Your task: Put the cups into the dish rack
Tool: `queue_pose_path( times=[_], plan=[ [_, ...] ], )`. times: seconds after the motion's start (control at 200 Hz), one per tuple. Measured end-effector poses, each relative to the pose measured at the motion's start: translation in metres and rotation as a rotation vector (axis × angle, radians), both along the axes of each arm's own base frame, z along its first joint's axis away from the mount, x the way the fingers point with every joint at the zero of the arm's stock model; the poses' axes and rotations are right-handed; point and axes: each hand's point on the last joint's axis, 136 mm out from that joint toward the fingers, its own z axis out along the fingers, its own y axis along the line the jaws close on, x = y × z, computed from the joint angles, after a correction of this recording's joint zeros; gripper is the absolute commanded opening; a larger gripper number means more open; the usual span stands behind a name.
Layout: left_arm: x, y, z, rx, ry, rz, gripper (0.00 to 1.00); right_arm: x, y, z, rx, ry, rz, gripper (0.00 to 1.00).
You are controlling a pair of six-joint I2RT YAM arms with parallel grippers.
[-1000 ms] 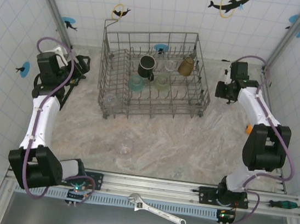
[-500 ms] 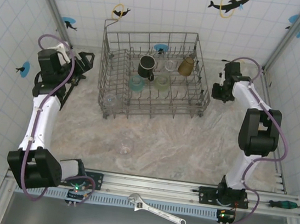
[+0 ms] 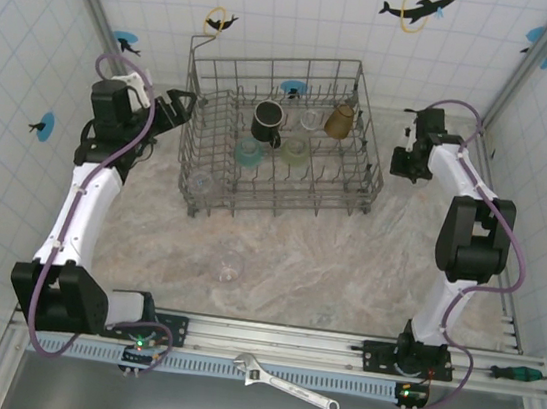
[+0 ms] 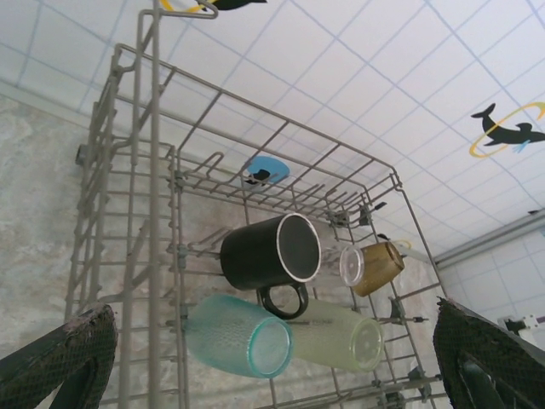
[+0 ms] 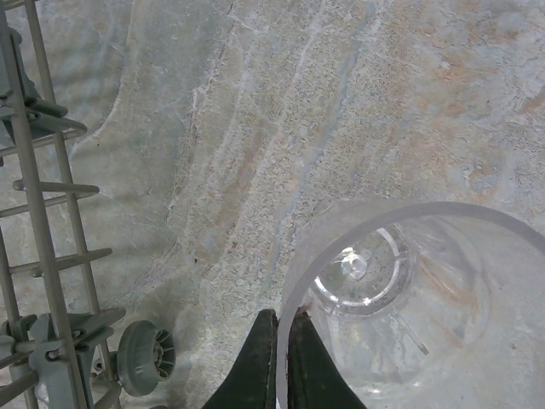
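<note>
On a marbled table (image 3: 348, 255), the wire rack (image 3: 277, 61) stands toward the back wall, between the two arms. The left claw (image 3: 177, 108) hovers at the rack's left wall, fingers spread wide and empty. The right claw (image 5: 282, 317), right of the rack, is pinched together on the rim of an upright clear glass (image 5: 383, 281) standing on the table. Inside the rack sit a black mug (image 4: 268, 251), a teal cup (image 4: 238, 335) and green cup (image 4: 336, 336) side by side, and an amber tumbler (image 4: 375, 267). A second glass (image 3: 230, 264) stands alone on the table in front of the rack.

No legible text, labels or numbers; dolphin decals (image 3: 417, 7) on wall (image 3: 307, 27) wordless.
</note>
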Motion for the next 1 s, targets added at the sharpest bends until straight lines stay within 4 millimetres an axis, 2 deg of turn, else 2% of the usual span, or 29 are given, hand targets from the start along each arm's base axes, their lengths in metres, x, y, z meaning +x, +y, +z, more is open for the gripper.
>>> queue_pose_path(
  times=[0.1, 0.19, 0.325, 0.465, 0.596, 0.771, 0.881, 1.001],
  plan=[
    [0.0, -0.004, 0.003, 0.0, -0.003, -0.009, 0.97, 0.001, 0.001, 0.008, 0.007, 0.001, 0.002, 0.0],
    [0.0, -0.005, 0.006, 0.001, -0.01, -0.011, 0.97, 0.007, 0.003, 0.025, 0.011, -0.024, 0.006, 0.0],
    [0.005, -0.005, 0.011, -0.001, -0.015, -0.012, 0.97, 0.023, 0.007, 0.063, -0.004, -0.108, 0.013, 0.0],
    [0.014, -0.007, 0.014, -0.01, -0.013, -0.019, 0.97, 0.03, 0.022, 0.106, -0.014, -0.206, 0.035, 0.0],
    [0.021, -0.011, 0.02, -0.021, -0.014, -0.04, 0.97, 0.03, 0.044, 0.148, -0.011, -0.302, 0.072, 0.0],
    [0.034, -0.019, 0.037, -0.042, -0.038, -0.084, 0.97, 0.023, 0.089, 0.206, 0.051, -0.443, 0.153, 0.0],
    [0.041, -0.024, 0.042, -0.064, -0.043, -0.111, 0.97, 0.014, 0.114, 0.232, 0.148, -0.502, 0.201, 0.0],
    [0.05, -0.033, 0.039, -0.095, -0.028, -0.144, 0.97, 0.012, 0.138, 0.257, 0.3, -0.564, 0.251, 0.0]
  ],
)
